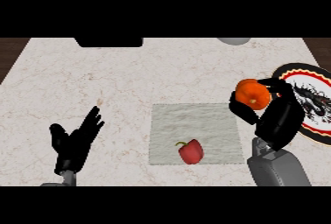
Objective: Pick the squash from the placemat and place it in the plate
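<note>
We're resting our left hand [72, 146] low on the left side of the view, fingers [92, 124] straight and fanning up and to the right, thumb sticking out on the left, with only a sliver of grey wrist [65, 176] showing at the bottom. Our right hand [279, 118] is sitting higher up on the right, fingers and thumb curling round the squash [251, 94]. Its grey forearm [278, 168] is coming in from the lower edge, pointing pretty much straight up.
</note>
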`<state>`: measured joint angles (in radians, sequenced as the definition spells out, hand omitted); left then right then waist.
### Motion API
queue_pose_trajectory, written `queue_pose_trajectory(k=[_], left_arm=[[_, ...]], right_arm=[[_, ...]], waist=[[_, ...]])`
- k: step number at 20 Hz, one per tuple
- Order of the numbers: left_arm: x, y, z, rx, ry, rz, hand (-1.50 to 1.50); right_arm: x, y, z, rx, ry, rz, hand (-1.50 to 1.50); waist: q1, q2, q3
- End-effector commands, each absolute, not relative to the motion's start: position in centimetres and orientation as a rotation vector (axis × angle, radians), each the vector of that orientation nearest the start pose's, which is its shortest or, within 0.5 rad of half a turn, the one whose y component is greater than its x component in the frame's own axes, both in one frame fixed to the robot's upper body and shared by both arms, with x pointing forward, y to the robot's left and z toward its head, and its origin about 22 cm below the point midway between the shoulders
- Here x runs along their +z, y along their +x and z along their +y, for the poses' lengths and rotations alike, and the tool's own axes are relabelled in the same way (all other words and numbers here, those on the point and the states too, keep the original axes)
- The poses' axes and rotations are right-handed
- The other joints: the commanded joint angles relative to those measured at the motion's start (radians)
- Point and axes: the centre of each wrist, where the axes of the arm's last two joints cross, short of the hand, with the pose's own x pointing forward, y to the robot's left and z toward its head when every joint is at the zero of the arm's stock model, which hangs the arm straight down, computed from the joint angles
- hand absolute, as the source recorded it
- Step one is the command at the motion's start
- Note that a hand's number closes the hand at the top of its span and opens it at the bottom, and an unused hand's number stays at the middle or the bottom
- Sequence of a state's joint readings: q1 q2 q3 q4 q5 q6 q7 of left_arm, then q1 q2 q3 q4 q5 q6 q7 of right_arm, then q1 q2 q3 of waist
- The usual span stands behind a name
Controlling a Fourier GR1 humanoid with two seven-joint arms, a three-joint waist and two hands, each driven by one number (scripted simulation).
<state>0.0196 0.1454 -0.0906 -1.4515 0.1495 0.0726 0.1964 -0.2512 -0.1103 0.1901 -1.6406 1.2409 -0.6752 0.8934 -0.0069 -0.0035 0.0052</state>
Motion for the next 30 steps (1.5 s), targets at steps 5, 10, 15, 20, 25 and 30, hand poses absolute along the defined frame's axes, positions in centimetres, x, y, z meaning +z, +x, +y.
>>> queue_pose_trajectory(k=[5, 10, 15, 20, 25, 30], left_arm=[[-3.3, 23.3, 24.3, 0.007, 0.004, -1.174, 0.00], [-3.1, 23.2, 24.1, -0.007, -0.008, -1.193, 0.00], [-2.7, 23.4, 23.7, -0.019, -0.005, -1.200, 0.00], [-3.6, 23.8, 23.0, -0.028, -0.013, -1.208, 0.00], [-2.8, 24.1, 23.6, -0.048, -0.008, -1.212, 0.00], [-3.1, 24.7, 23.4, -0.047, -0.041, -1.203, 0.00]], right_arm=[[5.3, 28.9, -28.8, -0.272, -1.531, -1.380, 1.50], [5.4, 30.6, -35.5, -0.333, -1.566, -1.365, 1.50], [5.5, 32.3, -40.4, -0.320, -1.550, -1.356, 1.50], [6.5, 32.2, -45.3, -0.321, -1.536, -1.372, 1.50], [3.2, 30.6, -48.0, -0.136, -1.411, -1.000, -1.50], [1.7, 31.2, -47.4, -0.120, -1.227, -1.115, -1.50]], waist=[[0.008, 0.006, -0.004], [0.018, 0.008, -0.003], [0.031, 0.012, -0.001], [0.026, 0.012, -0.002], [0.058, 0.024, -0.002], [0.055, 0.026, 0.002]])
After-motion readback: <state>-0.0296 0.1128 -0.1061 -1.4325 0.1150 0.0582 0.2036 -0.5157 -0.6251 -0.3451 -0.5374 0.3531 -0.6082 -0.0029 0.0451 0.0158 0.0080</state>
